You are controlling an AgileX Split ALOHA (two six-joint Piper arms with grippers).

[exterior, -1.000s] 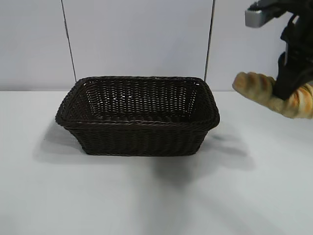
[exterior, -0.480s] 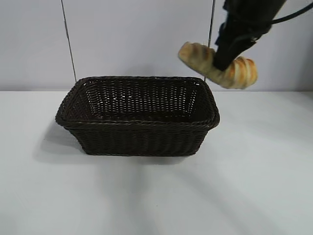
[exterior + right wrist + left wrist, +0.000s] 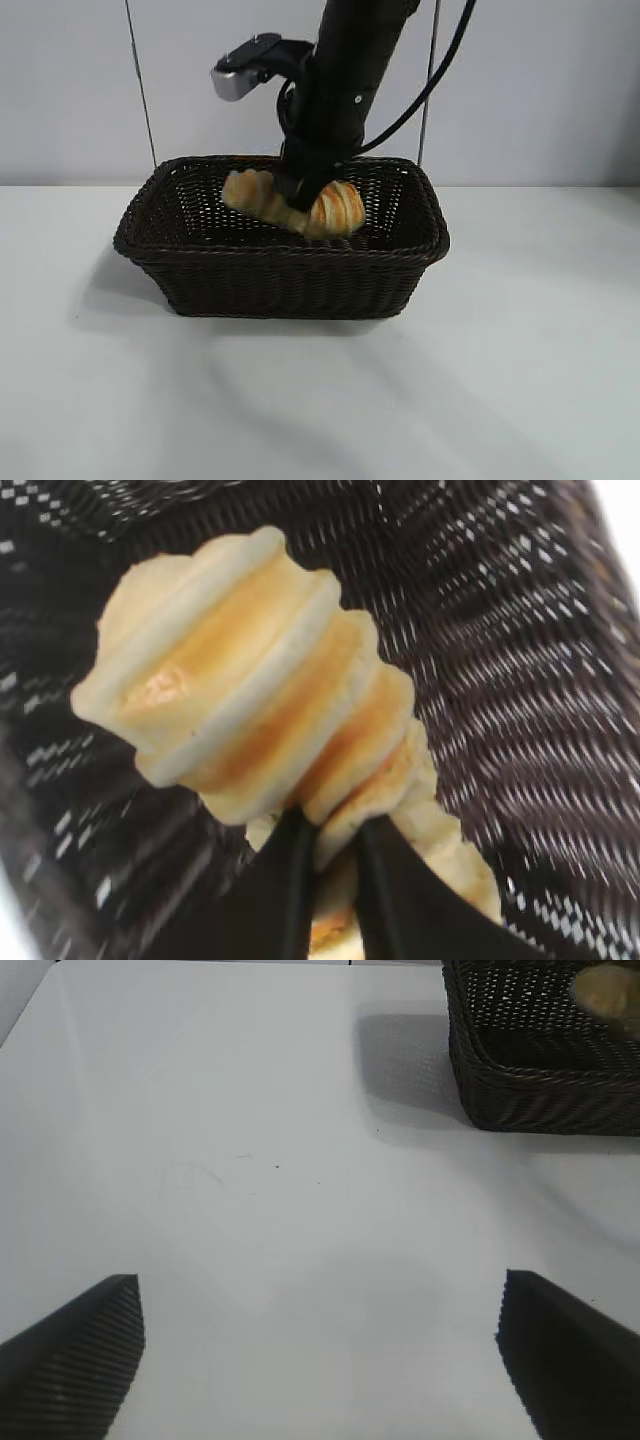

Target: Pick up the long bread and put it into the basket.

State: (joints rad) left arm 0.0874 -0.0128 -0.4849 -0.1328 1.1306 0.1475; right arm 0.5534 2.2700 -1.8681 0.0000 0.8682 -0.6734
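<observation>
The right hand (image 3: pixel 296 200) is gripping the long bread (image 3: pixel 292 203) around its middle, holding it tilted inside the basket (image 3: pixel 283 270), below the braided rim and apart from the walls. The left hand (image 3: pixel 320 1350) is hanging wide open over bare white counter (image 3: pixel 520 380), well apart from the basket. No writing is showing.

The right arm (image 3: pixel 345 90) is black, with a silver-grey camera block (image 3: pixel 240 75) and trailing black cables (image 3: pixel 425 85). The left gripper's fingers (image 3: pixel 75 1355) are black with ribbed faces.
</observation>
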